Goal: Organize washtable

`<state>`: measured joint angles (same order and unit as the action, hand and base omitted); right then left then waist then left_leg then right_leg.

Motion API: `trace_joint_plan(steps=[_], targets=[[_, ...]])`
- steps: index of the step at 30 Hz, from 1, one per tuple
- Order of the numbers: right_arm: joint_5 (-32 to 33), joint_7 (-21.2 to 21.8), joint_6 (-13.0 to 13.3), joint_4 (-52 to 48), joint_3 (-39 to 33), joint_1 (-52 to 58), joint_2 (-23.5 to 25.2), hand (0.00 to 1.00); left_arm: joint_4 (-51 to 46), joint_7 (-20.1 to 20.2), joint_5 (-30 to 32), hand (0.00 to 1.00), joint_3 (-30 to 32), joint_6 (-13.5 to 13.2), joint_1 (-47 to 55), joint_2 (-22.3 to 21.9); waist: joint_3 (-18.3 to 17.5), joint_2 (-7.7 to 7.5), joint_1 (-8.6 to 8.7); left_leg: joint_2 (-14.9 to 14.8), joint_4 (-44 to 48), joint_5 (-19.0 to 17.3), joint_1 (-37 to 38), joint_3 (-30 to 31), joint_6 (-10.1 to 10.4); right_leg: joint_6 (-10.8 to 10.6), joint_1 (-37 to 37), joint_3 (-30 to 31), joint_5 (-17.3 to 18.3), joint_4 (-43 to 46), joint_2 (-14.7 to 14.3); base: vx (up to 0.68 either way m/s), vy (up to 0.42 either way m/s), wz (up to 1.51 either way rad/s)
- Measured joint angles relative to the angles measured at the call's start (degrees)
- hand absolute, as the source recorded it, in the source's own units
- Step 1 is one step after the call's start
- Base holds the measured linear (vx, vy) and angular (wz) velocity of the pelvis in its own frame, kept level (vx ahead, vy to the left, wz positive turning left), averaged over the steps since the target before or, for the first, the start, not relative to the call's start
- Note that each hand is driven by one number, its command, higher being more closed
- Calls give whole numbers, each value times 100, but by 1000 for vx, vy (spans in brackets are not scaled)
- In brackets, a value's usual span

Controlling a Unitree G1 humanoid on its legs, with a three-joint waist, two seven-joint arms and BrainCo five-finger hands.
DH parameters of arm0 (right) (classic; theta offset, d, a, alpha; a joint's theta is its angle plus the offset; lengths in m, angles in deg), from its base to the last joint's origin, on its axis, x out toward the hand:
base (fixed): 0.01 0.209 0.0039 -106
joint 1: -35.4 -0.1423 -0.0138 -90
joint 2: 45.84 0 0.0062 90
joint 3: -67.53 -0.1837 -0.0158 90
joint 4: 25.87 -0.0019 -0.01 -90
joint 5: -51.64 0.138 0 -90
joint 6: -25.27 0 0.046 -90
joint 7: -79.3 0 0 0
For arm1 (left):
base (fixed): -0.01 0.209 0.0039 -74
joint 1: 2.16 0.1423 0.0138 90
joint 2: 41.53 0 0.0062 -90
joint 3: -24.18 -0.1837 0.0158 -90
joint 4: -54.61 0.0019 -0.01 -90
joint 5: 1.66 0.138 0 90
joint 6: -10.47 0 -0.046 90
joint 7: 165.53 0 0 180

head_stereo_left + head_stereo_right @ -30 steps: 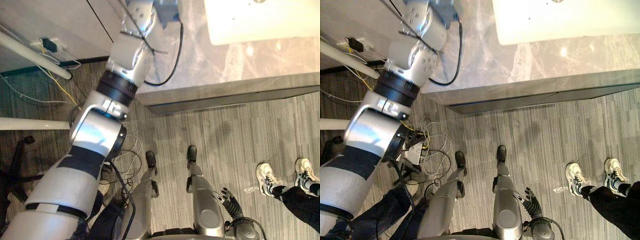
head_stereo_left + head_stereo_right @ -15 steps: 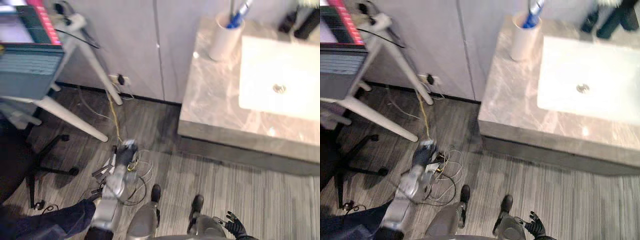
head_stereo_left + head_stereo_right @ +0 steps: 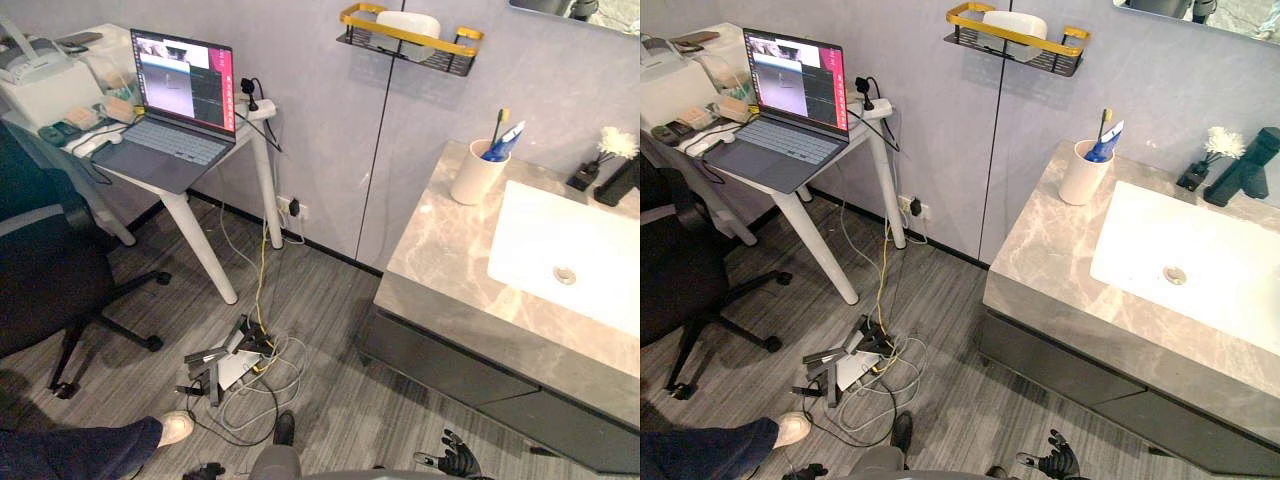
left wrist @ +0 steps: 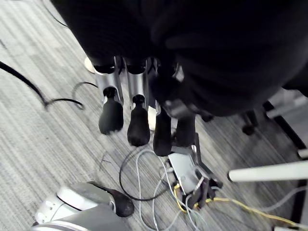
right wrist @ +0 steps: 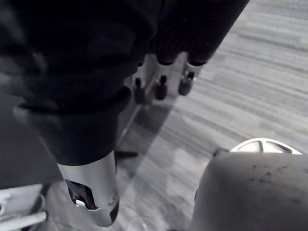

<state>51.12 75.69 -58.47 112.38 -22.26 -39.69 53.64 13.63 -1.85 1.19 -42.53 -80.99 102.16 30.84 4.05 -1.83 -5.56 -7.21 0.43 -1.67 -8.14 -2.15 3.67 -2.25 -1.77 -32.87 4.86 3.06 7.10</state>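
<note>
On the sink counter, the cup is seen untouched; the left robot hand and right robot hand are held spread and empty, so organizing is judged unstarted.

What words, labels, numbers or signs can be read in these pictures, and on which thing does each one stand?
No text can be read in any of these views.
Laptop on the desk: its screen shows windows with lines of print, too small to read.
Laptop keys: too small to read.
Blue tube standing in the cup beside the sink: any print on it is too small to tell.
</note>
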Motion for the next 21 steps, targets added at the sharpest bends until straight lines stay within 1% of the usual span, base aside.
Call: trace_joint_plan(steps=[2, 3, 4, 5, 6, 7, 8, 9, 10, 11, 12, 13, 14, 15, 16, 17, 18, 19, 20, 21], targets=[[2, 1, 10, 81, -74, -41, -13, 0, 66, 3, -14, 0, -3, -12, -14, -3, 4, 33, 17, -21, 222, 17, -69, -146, -1, -33, 13, 21, -17, 70, 74, 74, 62, -11], [4, -2, 8, 196, -165, -78, -32, 0, 130, -1, -87, 0, -4, -18, -35, -9, 5, 42, 23, -44, 571, 102, -171, -138, 91, -57, 16, 83, -5, 143, 105, 112, 129, -34], [4, -6, 0, 293, -233, -135, -39, 0, 142, -1, -121, 0, -10, -27, -34, -16, -27, 142, 35, -42, 932, 124, -256, -100, 30, -118, -4, 194, 11, 208, 131, 97, 135, -34], [4, -8, -1, 348, -249, -161, -13, 0, 149, -1, -123, 0, -25, -46, -38, -4, -35, 100, 44, 7, 1059, 102, -292, 0, -2, -159, 4, 256, 1, 213, 171, 90, 127, -42], [2, -7, -5, 471, -260, -237, 28, 0, 151, -1, -147, 0, -79, -101, -110, 22, -14, 39, 53, 110, 1158, 85, -320, 225, -10, -234, 58, 391, -38, 197, 253, 57, 95, -36], [2, -5, -13, 506, -276, -256, 45, 0, 164, -1, -168, 0, -112, -119, -151, 43, -2, 40, 64, 144, 1155, 68, -323, 275, 10, -255, 116, 455, -63, 201, 295, 58, 130, -55], [2, 7, -15, 551, -386, -333, 73, 0, 166, 5, -224, 0, -188, -141, -220, 79, -12, -6, 143, 161, 1101, -53, -313, 220, 116, -292, 240, 602, -144, 228, 358, 21, 118, -50], [-1, 4, -20, 553, -460, -380, 87, 0, 162, 8, -225, 0, -250, -158, -233, 91, 4, 17, 167, 163, 1074, -116, -302, 129, 125, -302, 334, 694, -162, 270, 387, -17, 176, -75], [-7, -9, -22, 540, -639, -463, 132, 0, 173, 17, -215, 0, -391, -163, -314, 120, 76, 64, 173, 173, 1091, -222, -308, -61, 76, -335, 508, 892, -225, 353, 442, -60, 183, -85], [-12, -13, -39, 537, -737, -526, 160, 0, 177, 31, -201, 0, -560, -166, -391, 174, 123, 69, 167, 224, 1158, -277, -349, -267, 57, -385, 639, 1131, -311, 391, 525, -74, 183, -87], [-19, -17, -54, 537, -740, -567, 157, 0, 180, 41, -174, 0, -656, -165, -422, 207, 146, 83, 172, 241, 1222, -322, -380, -351, 16, -394, 705, 1237, -360, 395, 552, -99, 178, -79], [-26, -33, -61, 502, -738, -633, 165, 0, 181, 102, -46, 0, -877, -168, -472, 305, 197, 97, 211, 250, 1440, -469, -466, -495, -44, -422, 830, 1416, -429, 431, 593, -104, 140, -58], [-25, -49, -61, 448, -733, -658, 169, 0, 187, 135, 26, 0, -975, -172, -512, 358, 254, 98, 244, 234, 1573, -574, -495, -590, -59, -418, 907, 1499, -446, 482, 605, -174, 171, -71], [-26, -74, -59, 422, -655, -755, 200, 0, 236, 165, 71, 0, -1089, -181, -577, 468, 346, 67, 332, 232, 1789, -716, -559, -811, -136, -320, 1023, 1595, -514, 529, 585, -240, 165, -90], [-26, -105, -63, 444, -447, -868, 212, 0, 292, 221, 74, 0, -1129, -177, -607, 502, 422, 101, 331, 104, 1759, -778, -533, -1097, -237, 117, 1068, 1489, -474, 420, 579, -232, 131, -104], [-33, -108, -71, 451, -363, -923, 197, 0, 314, 242, 74, 0, -1120, -175, -622, 477, 447, 164, 331, -6, 1695, -759, -512, -1266, -274, 321, 1102, 1148, -324, 604, 644, -217, 119, -133], [-128, -69, -112, 440, -249, -1039, 175, 0, 332, 251, 73, 0, -1117, -166, -641, 459, 543, 196, 322, -171, 1634, -727, -395, -1540, -344, 430, 1250, 404, -192, 1451, 846, -142, 94, -125], [-196, -8, -114, 466, -186, -1058, 176, 0, 387, 254, 73, 0, -1112, -152, -647, 498, 575, 208, 333, -252, 1640, -745, -334, -1725, -374, 501, 1185, -30, -38, 2029, 907, -125, 101, -117], [-213, 3, -118, 505, -139, -1058, 194, 0, 402, 254, 72, 0, -1098, -150, -647, 526, 569, 156, 324, -283, 1641, -750, -292, -1861, -387, 525, 1126, -146, 63, 2260, 902, -73, 36, -99], [-236, 23, -115, 614, -2, -1067, 235, 0, 440, 257, 58, 0, -951, -147, -644, 557, 553, 10, 312, -305, 1655, -748, -203, -2089, -435, 467, 947, -355, 338, 2548, 909, -42, -28, -112]])
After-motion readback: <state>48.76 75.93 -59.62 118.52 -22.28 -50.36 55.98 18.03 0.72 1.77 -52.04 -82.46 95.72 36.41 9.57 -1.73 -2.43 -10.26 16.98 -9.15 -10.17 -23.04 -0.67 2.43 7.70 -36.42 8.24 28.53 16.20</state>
